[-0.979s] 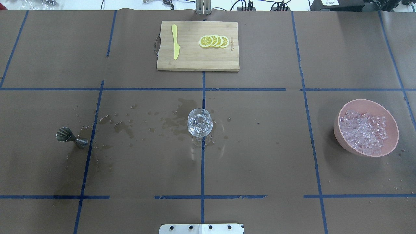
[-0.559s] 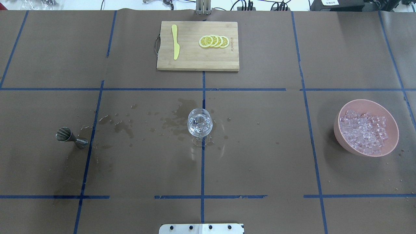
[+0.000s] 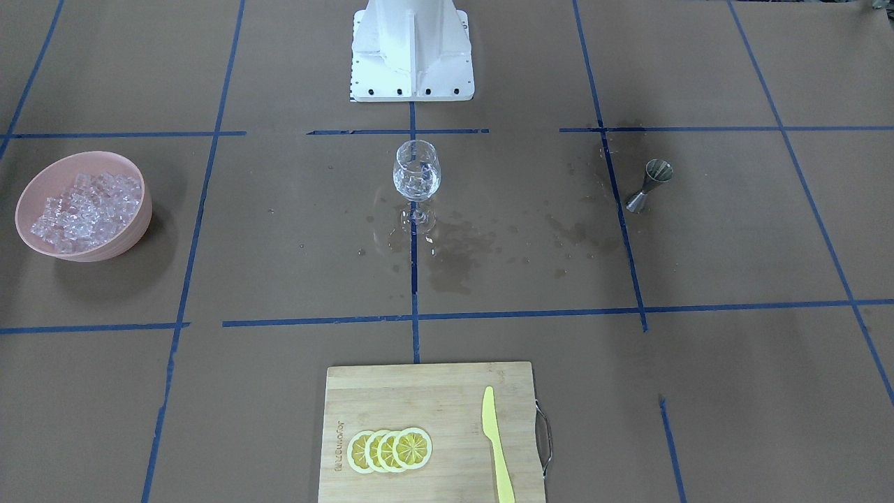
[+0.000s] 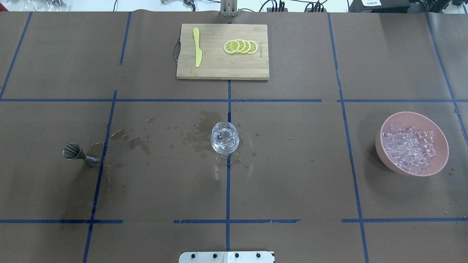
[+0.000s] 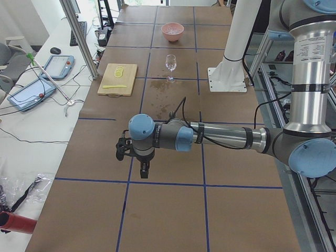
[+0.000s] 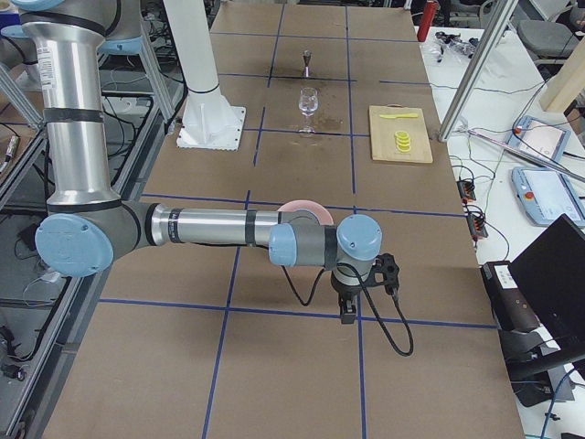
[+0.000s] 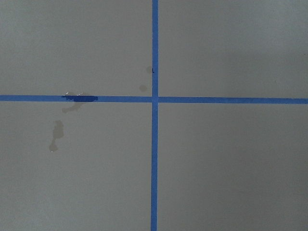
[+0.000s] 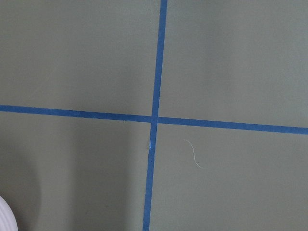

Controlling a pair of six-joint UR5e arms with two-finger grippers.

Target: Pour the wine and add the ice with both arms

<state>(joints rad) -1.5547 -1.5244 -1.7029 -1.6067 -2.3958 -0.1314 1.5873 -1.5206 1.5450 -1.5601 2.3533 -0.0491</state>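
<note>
The left gripper (image 5: 144, 173) hangs fingers-down over brown paper at the table's left end, above a crossing of blue tape lines (image 7: 155, 99); whether its jaws stand wide or narrow cannot be told. The right gripper (image 6: 347, 314) hangs the same way at the opposite end, its jaw width equally unreadable. Near the right gripper, toward the table's middle, sits a round pink bowl (image 4: 413, 114) heaped with small clear ice cubes (image 4: 409, 148). Well apart from both grippers, between them, a clear stemmed wine glass (image 4: 225, 140) stands upright with glinting contents; liquid and cubes cannot be separated there. Dark wet stains (image 4: 139, 142) spread from it toward the left gripper's side, where a small steel hourglass-shaped jigger (image 4: 78, 153) stands.
</note>
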